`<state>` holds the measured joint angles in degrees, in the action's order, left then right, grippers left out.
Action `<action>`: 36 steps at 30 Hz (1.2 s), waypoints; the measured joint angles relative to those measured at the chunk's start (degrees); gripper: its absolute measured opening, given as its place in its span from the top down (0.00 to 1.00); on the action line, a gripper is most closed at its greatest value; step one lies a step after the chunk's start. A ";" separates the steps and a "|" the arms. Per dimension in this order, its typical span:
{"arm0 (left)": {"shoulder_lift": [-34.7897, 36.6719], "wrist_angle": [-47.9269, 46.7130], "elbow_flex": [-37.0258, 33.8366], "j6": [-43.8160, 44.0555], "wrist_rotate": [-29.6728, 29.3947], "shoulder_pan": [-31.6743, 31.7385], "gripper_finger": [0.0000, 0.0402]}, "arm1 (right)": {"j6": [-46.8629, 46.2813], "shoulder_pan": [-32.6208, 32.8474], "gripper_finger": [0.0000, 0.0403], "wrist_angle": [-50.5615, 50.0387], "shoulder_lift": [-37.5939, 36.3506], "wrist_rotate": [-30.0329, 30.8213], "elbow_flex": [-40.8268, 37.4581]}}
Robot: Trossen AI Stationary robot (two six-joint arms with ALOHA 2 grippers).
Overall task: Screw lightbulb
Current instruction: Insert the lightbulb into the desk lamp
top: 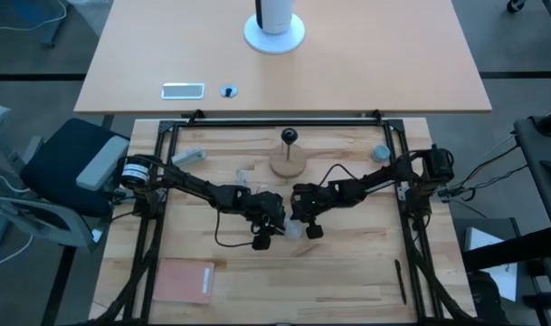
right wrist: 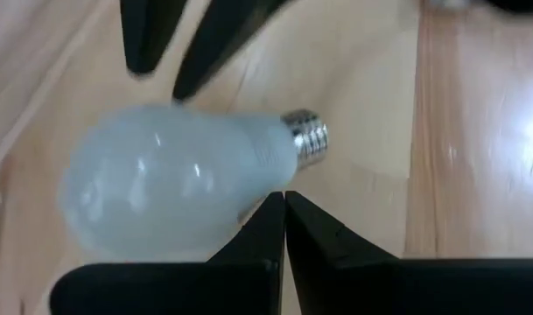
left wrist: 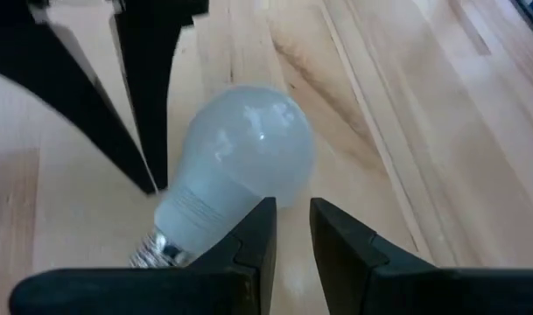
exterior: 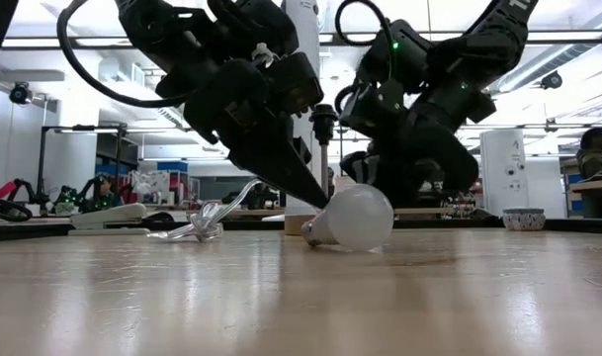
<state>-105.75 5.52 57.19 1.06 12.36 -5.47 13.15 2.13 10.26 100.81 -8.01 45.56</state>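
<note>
I see the lightbulb [exterior: 348, 219] lying on its side on the table [top: 347, 272], between both arms. My left gripper [left wrist: 291, 238] sits slightly parted beside the globe; my right gripper [right wrist: 284, 216] is pressed together — it seems to be steadying the bulb, not pinching it.

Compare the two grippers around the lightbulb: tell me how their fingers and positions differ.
The left gripper shows a narrow gap between its fingertips; the right gripper has its tips closed together. From above, the left gripper sits on the left of the lightbulb, the right gripper on its right. Both are low at the lightbulb, which lies on its side on the table; neither grips it.
</note>
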 joint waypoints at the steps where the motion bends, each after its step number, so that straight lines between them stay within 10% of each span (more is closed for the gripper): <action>1: 0.00 0.11 0.00 0.00 -0.01 -0.02 0.84 | 0.39 0.00 0.98 1.22 0.32 -0.02 0.02; 18: 5.53 -6.89 0.27 -5.79 -12.56 -0.06 0.83 | 3.06 -0.66 0.98 3.24 1.41 0.59 0.04; 36: 3.23 -6.89 -0.13 -13.15 -9.43 -1.62 0.49 | 1.29 -2.45 0.98 0.23 0.25 0.42 0.09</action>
<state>-102.52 -1.37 57.06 -12.09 2.93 -7.09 14.44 -0.32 10.49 101.06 -7.60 45.65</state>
